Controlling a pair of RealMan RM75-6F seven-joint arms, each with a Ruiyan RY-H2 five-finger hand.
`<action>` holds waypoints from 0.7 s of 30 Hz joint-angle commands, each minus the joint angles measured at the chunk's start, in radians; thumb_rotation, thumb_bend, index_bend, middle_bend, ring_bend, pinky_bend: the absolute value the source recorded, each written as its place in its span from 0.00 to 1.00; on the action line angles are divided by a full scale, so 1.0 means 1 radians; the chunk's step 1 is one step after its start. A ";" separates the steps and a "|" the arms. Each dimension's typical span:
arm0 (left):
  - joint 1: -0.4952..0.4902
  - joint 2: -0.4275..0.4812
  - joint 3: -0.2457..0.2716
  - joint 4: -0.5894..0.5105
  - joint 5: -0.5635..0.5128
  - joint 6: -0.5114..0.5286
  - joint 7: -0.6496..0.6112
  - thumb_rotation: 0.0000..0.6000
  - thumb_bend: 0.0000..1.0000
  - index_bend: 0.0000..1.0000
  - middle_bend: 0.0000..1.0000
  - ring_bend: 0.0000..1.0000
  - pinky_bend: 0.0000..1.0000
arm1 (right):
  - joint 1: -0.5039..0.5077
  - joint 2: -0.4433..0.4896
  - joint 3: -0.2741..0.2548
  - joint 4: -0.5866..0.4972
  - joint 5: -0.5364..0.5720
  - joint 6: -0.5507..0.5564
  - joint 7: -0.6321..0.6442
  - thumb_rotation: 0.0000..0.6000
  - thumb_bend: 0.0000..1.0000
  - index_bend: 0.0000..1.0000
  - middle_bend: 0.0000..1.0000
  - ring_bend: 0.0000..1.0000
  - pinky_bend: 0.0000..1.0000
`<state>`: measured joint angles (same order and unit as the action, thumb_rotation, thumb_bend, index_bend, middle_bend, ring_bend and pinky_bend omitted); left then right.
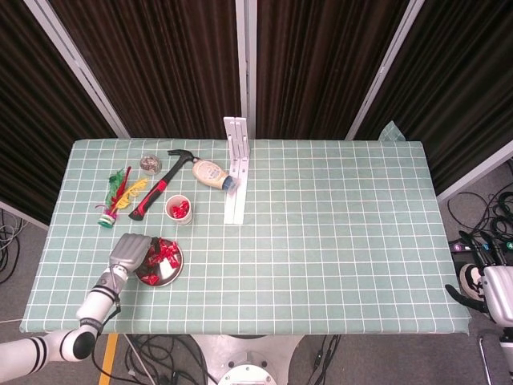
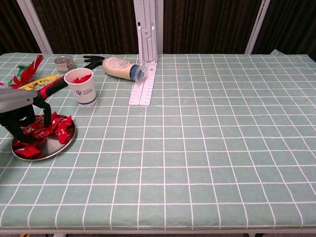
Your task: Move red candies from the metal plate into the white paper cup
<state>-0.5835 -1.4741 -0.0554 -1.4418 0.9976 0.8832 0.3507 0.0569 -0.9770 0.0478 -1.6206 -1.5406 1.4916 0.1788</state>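
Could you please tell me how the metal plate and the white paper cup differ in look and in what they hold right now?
The metal plate is flat, shiny and low; the white paper cup is tall, upright and matte with a small blue mark. The plate carries a heap of red candies with the left hand over it; the cup shows only a few. Both hold red candies.
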 commanded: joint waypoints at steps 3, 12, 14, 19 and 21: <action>-0.011 -0.014 0.002 0.011 -0.040 -0.006 0.038 1.00 0.26 0.53 1.00 1.00 1.00 | -0.001 0.000 -0.001 0.003 0.001 0.000 0.004 1.00 0.09 0.08 0.21 0.06 0.34; -0.011 -0.025 0.018 0.013 -0.048 -0.003 0.052 1.00 0.28 0.56 1.00 1.00 1.00 | 0.002 0.000 0.000 0.003 0.002 -0.005 0.003 1.00 0.09 0.08 0.21 0.06 0.34; -0.007 -0.030 0.019 0.021 -0.040 0.002 0.042 1.00 0.30 0.58 1.00 1.00 1.00 | 0.003 0.000 0.000 0.001 0.001 -0.005 0.001 1.00 0.09 0.08 0.21 0.06 0.34; -0.002 -0.029 0.018 0.026 -0.023 0.012 0.027 1.00 0.36 0.64 1.00 1.00 1.00 | 0.003 0.003 0.001 -0.004 0.004 -0.005 -0.003 1.00 0.09 0.08 0.21 0.06 0.34; 0.001 -0.015 0.014 0.009 -0.005 0.025 0.015 1.00 0.38 0.66 1.00 1.00 1.00 | 0.002 0.004 0.000 -0.005 0.003 -0.004 -0.003 1.00 0.09 0.08 0.21 0.06 0.34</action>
<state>-0.5850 -1.4967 -0.0386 -1.4237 0.9839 0.9009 0.3728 0.0591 -0.9735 0.0480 -1.6259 -1.5379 1.4873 0.1754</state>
